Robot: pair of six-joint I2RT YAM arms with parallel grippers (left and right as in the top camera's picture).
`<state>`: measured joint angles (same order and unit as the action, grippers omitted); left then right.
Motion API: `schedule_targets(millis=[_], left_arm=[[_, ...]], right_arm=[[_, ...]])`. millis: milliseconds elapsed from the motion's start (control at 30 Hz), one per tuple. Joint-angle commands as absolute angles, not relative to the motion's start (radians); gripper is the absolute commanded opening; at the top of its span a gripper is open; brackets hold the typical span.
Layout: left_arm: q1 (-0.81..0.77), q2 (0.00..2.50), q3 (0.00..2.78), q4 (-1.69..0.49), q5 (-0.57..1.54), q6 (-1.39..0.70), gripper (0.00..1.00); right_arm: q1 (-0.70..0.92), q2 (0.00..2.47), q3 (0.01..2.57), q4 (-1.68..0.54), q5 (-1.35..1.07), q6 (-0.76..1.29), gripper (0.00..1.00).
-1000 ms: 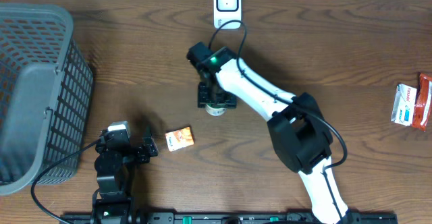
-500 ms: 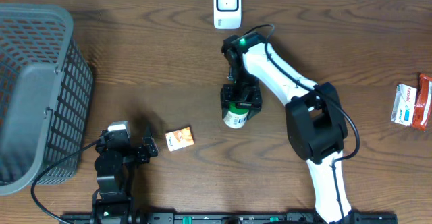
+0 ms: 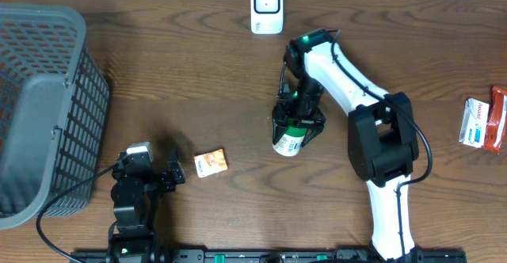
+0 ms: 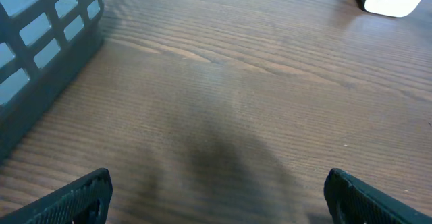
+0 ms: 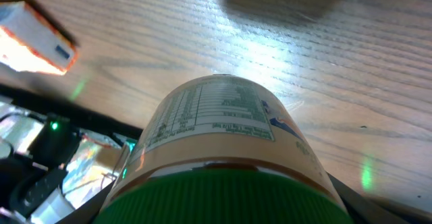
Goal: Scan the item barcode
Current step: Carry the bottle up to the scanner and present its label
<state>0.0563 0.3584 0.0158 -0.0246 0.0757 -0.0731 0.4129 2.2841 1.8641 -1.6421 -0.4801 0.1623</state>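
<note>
The item is a jar [image 3: 287, 142] with a green lid and a cream printed label, held up off the table in the middle. My right gripper [image 3: 298, 123] is shut on it at the lid end. In the right wrist view the jar [image 5: 219, 126] fills the lower middle of the frame, with the label's printed panel facing up. The white barcode scanner [image 3: 267, 7] stands at the table's far edge, well behind the jar. My left gripper [image 3: 152, 176] rests open near the front left, with only bare wood between its fingers [image 4: 79, 198].
A small orange box [image 3: 211, 162] lies between the two grippers. A dark mesh basket [image 3: 40, 104] fills the left side. Red and white packets [image 3: 484, 122] sit at the right edge.
The right arm has swung right and toward the front of the table with the jar, away from the scanner. The left arm has not moved.
</note>
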Motion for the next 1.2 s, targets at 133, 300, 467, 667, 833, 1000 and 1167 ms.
schedule_targets(millis=[133,300,467,667,833,1000,1167], left_arm=[[0.053,0.357,0.004,-0.063,0.086,-0.06,0.99],[0.053,0.357,0.004,-0.063,0.086,-0.06,0.99],[0.053,0.357,0.004,-0.063,0.086,-0.06,0.99],[0.053,0.357,0.004,-0.063,0.086,-0.06,0.99],[0.053,0.358,0.004,-0.063,0.086,-0.06,0.99],[0.053,0.357,0.004,-0.063,0.086,-0.06,0.99],[0.053,0.357,0.004,-0.063,0.086,-0.06,0.99]], right_arm=[[0.405,2.282,1.879,-1.67,-0.537,0.072,0.41],[0.405,2.282,1.879,-1.568,-0.543,0.057,0.39],[0.406,2.282,1.882,-1.338,-0.669,0.138,0.38],[0.397,2.282,1.906,-1.04,-0.802,0.167,0.39],[0.371,2.282,1.963,-0.889,-0.802,0.205,0.4],[0.331,2.282,2.032,-0.735,-0.739,0.21,0.45],[0.308,2.283,2.041,-0.55,-0.546,0.194,0.45]])
